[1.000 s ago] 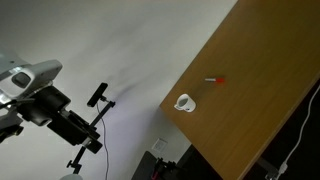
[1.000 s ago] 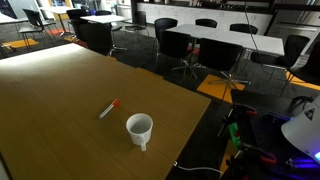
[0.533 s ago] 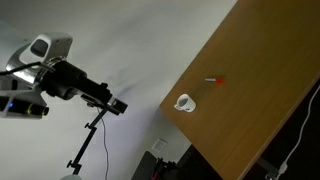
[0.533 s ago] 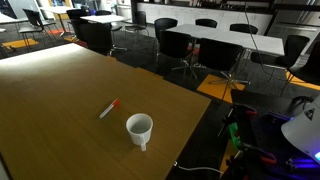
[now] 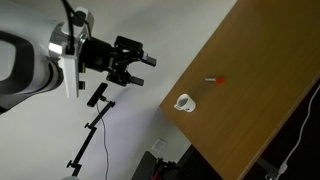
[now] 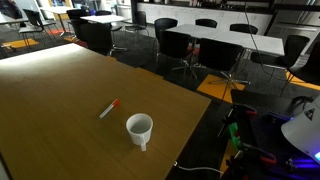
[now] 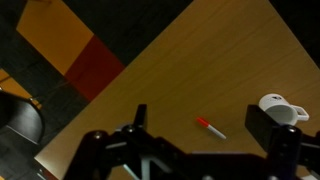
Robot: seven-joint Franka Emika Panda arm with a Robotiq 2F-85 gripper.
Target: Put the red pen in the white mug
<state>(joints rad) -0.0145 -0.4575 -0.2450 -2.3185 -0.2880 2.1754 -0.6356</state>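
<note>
The red pen (image 6: 108, 108) lies flat on the wooden table (image 6: 60, 90), a short way from the white mug (image 6: 139, 128), which stands upright near the table's edge. Both also show in an exterior view, the pen (image 5: 214, 80) and the mug (image 5: 184, 102), and in the wrist view, the pen (image 7: 210, 127) and the mug (image 7: 278, 106). My gripper (image 5: 142, 66) is open and empty, well off the table and far from both. In the wrist view its fingers (image 7: 201, 117) frame the pen from a distance.
A black tripod stand (image 5: 93, 112) is below the arm. Black chairs (image 6: 182, 46) and other tables stand beyond the table's far edge. Cables and gear (image 6: 250, 140) lie on the floor by the mug's side of the table.
The arm has swung level towards the table, and the gripper now points at it. The pen and the mug have not moved.
</note>
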